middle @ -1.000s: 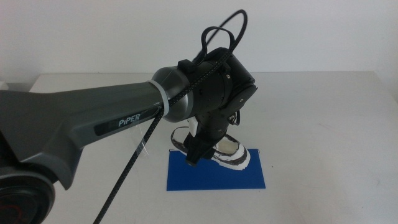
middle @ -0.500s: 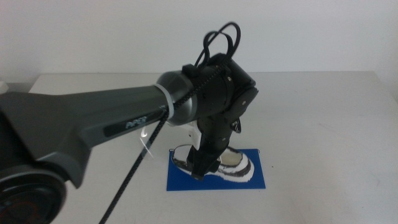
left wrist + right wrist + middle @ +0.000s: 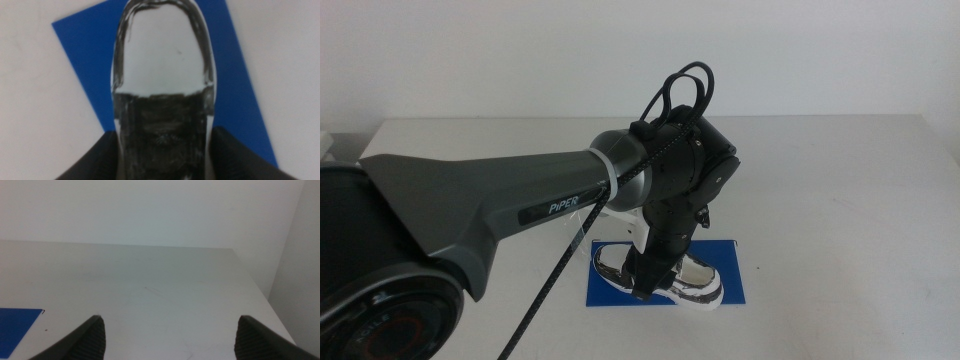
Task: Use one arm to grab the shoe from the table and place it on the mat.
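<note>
- Middle view shows our thick dark-grey left arm (image 3: 510, 200) reaching in, its black left claw (image 3: 648, 285) pinching the small white-and-black patterned sneaker (image 3: 695, 283) by its sides.
- We see the sneaker low over the flat deep-blue rectangular mat (image 3: 735, 292) on the plain white table (image 3: 840, 200); whether its sole touches, we cannot tell.
- We judge this the placing step; next we should settle it flat, then spread the claw.
- Our right claw (image 3: 170, 335) waits spread, empty.
</note>
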Motion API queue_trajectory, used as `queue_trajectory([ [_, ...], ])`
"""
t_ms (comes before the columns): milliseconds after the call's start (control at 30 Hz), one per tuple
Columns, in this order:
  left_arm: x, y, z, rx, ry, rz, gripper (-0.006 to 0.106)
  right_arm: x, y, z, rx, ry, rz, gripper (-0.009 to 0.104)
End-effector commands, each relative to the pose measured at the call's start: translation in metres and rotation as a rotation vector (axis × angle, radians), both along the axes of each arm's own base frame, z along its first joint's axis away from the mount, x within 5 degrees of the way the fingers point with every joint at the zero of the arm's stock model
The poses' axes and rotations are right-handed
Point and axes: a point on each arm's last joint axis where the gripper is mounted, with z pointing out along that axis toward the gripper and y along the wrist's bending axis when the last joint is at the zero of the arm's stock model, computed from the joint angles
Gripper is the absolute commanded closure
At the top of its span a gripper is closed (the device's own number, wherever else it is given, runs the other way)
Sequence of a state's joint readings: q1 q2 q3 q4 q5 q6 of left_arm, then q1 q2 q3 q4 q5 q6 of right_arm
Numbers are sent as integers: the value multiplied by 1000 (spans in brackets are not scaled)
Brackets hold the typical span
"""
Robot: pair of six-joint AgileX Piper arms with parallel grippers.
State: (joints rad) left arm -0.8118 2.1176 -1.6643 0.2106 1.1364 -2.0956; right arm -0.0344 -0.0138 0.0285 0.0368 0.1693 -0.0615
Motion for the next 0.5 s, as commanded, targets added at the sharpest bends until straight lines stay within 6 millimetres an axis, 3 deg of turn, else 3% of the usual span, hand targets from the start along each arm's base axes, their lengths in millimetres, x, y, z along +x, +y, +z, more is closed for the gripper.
queue_trajectory([
  [0,-3,-1,24,-55,-37,21,84,-2,-1,12,-25,-108,-7,29],
  [33,-3,-2,24,-59,-33,23,84,-2,-1,12,-25,-108,-7,29],
  [67,-3,-2,24,-61,-35,23,71,-2,-1,12,-25,-108,-7,29],
  [100,-2,-2,24,-58,-39,21,37,-2,-1,12,-25,-108,-7,29],
  [167,-2,-2,24,-55,-43,19,26,-2,-1,12,-25,-108,-7,29],
  [300,-1,-1,27,-46,-48,19,14,-2,-1,12,-25,-108,-7,29],
  [467,0,-1,44,-26,-48,33,14,-2,-1,12,-25,-108,-7,29],
])
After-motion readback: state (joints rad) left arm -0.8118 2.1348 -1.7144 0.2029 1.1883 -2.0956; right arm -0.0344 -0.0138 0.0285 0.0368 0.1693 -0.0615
